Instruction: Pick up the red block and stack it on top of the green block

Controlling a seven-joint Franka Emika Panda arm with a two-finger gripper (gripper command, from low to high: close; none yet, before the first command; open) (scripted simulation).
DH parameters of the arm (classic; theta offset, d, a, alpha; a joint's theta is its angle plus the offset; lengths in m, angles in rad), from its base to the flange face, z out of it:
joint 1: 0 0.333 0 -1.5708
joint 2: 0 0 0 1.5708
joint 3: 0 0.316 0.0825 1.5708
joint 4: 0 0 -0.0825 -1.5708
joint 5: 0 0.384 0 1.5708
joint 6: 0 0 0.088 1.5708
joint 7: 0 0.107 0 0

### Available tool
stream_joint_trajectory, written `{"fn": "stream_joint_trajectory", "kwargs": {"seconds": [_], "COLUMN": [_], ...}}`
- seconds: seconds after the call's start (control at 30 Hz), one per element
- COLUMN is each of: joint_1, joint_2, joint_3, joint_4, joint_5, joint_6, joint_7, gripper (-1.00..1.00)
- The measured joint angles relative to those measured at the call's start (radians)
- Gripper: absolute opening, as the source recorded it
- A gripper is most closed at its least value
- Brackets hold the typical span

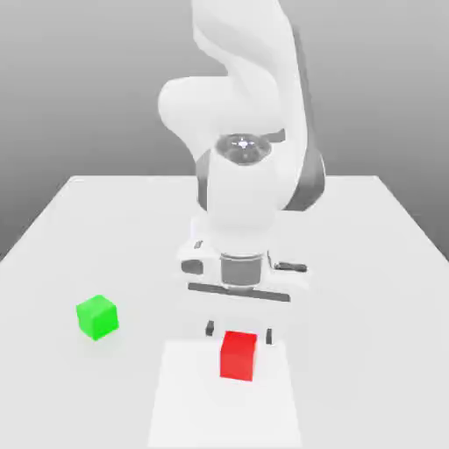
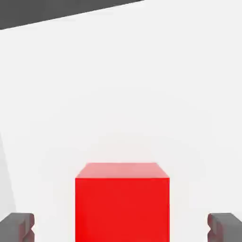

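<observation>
The red block (image 1: 238, 355) rests on the white table, near its front edge in the exterior view. My gripper (image 1: 239, 331) hangs directly over it, open, with one dark fingertip (image 1: 210, 330) on each side of the cube's top. In the hand view the red block (image 2: 122, 203) sits between the two fingertips (image 2: 16, 227), and a gap of bare table shows on either side, so they do not touch it. The green block (image 1: 96, 317) stands alone on the table toward the exterior view's left, well apart from the red one.
The white table (image 1: 368, 263) stretches wide around both cubes. A paler rectangular patch (image 1: 224, 408) lies under and in front of the red block. The arm's bulky white body (image 1: 245, 202) rises behind the gripper.
</observation>
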Motion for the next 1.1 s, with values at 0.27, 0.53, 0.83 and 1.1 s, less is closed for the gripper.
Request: {"fn": "stream_joint_trajectory", "kwargs": {"seconds": [0.27, 0.53, 0.83, 1.1], "joint_1": [0.027, 0.010, -0.220, -0.450], "joint_2": [0.064, -0.174, -0.285, -0.368], "joint_3": [-0.031, 0.011, -0.085, -0.172], "joint_4": [0.008, -0.027, -0.063, -0.093], "joint_5": [-0.020, 0.076, 0.044, 0.015], "joint_6": [0.056, -0.148, -0.225, -0.276], "joint_7": [0.014, -0.053, 0.330, 0.706], "gripper": [-1.00, -1.00, -1.00, -1.00]}}
